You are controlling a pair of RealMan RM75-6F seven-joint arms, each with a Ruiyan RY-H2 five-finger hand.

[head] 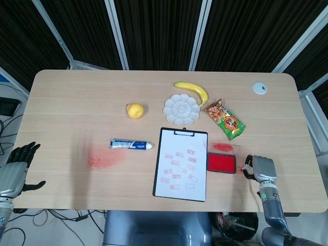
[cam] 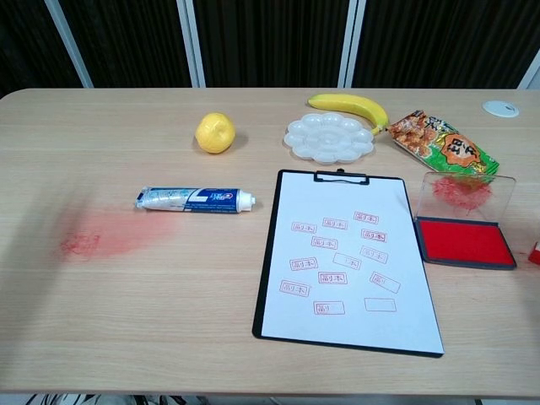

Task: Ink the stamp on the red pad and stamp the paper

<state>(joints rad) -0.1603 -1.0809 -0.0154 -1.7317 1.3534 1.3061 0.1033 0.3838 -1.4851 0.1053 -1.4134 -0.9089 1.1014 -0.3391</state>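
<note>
Here, one stamp (head: 248, 167) gripped by right hand (head: 260, 169), one red pad (head: 221, 163), left hand (head: 15, 169) empty, spread.

— What's lying around the paint palette (head: 181, 108)?

— A banana (head: 193, 90) is curving just behind it, a snack packet (head: 225, 119) is lying to its right, and a lemon (head: 135, 110) is sitting well to its left.

— Anything nearer?

— A toothpaste tube (head: 130, 145) is lying down-left of the palette, with a red smear (head: 104, 157) staining the table (head: 77, 97) beyond it. A white disc (head: 260, 88) is sitting far right of the palette.
</note>
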